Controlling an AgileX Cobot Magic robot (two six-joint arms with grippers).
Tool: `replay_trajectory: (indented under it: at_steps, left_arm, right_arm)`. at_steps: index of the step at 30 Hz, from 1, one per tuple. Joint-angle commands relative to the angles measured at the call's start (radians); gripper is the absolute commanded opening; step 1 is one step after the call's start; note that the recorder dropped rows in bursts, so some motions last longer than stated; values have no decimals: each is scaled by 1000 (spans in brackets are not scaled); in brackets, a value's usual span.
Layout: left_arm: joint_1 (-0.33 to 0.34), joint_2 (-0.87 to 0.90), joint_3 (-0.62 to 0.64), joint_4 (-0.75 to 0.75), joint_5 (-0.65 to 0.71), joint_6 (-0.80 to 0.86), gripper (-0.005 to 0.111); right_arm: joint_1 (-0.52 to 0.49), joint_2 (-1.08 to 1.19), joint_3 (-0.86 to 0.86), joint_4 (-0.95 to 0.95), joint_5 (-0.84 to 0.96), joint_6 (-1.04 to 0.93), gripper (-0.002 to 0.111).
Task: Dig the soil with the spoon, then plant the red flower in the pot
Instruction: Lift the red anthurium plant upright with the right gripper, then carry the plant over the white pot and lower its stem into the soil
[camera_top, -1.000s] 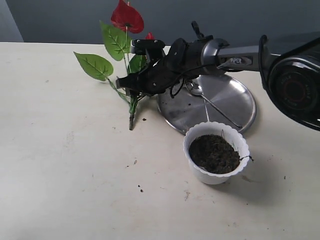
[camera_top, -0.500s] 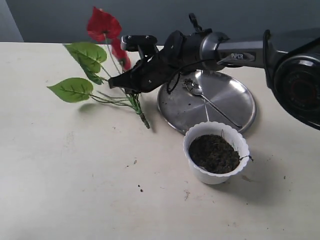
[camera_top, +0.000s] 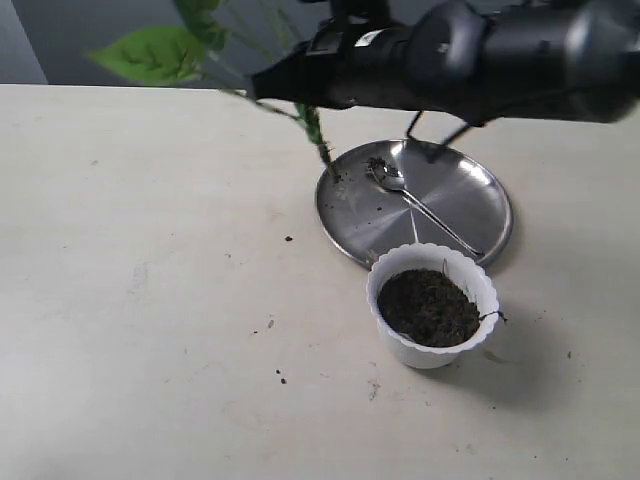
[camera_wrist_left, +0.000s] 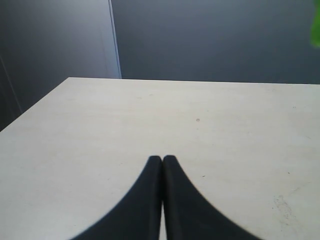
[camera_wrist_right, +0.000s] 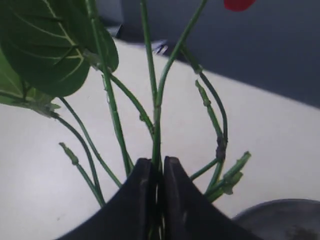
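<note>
Aloft, right tool (camera_wrist_right: 156, 163) clamps the red flower (camera_wrist_right: 50, 45), blooms cropped; left tool (camera_wrist_left: 162, 159) closed.

A matt, off-white table (camera_top: 150, 330), faintly speckled, contrasts with the polished stainless-steel plate (camera_top: 470, 200), whose mirror-like sheen is dulled by dark crumbs. The spoon (camera_top: 420, 208) is shiny silver metal. The pot (camera_top: 400, 345) is smooth white plastic. The soil (camera_top: 428, 306) looks dark, crumbly and fibrous. The red flower (camera_wrist_right: 45, 50) has glossy, veined, plastic-looking green leaves. The left gripper (camera_wrist_left: 162, 160) and right gripper (camera_wrist_right: 161, 162) have smooth, matt black jaws.
</note>
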Motion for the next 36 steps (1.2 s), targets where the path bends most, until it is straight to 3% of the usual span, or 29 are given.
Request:
replay_trajectory:
  at_steps: [1, 8, 11, 21, 27, 30, 33, 36]
  left_arm:
    - [1, -2, 4, -1, 2, -2, 0]
    - [1, -2, 4, -1, 2, -2, 0]
    - [1, -2, 4, -1, 2, -2, 0]
    - [1, -2, 4, -1, 2, -2, 0]
    - [1, -2, 4, -1, 2, -2, 0]
    - [1, -2, 4, -1, 2, -2, 0]
    - [1, -2, 4, -1, 2, -2, 0]
    - [1, -2, 4, -1, 2, -2, 0]
  right_arm:
    - [-4, -277, 269, -17, -348, 27, -1]
    - [-4, -633, 647, -245, -621, 301, -1]
    - [-4, -726, 785, -252, -764, 351, -1]
    - [-4, -795, 1150, -500, -1135, 542, -1]
    - [-4, -741, 1200, -524, -1116, 601, -1]
    - [-4, -663, 1197, -527, -1197, 601, -1]
    - [-4, -524, 1123, -463, -1197, 601, -1]
    - [-4, -386, 1054, -541, -1197, 603, -1]
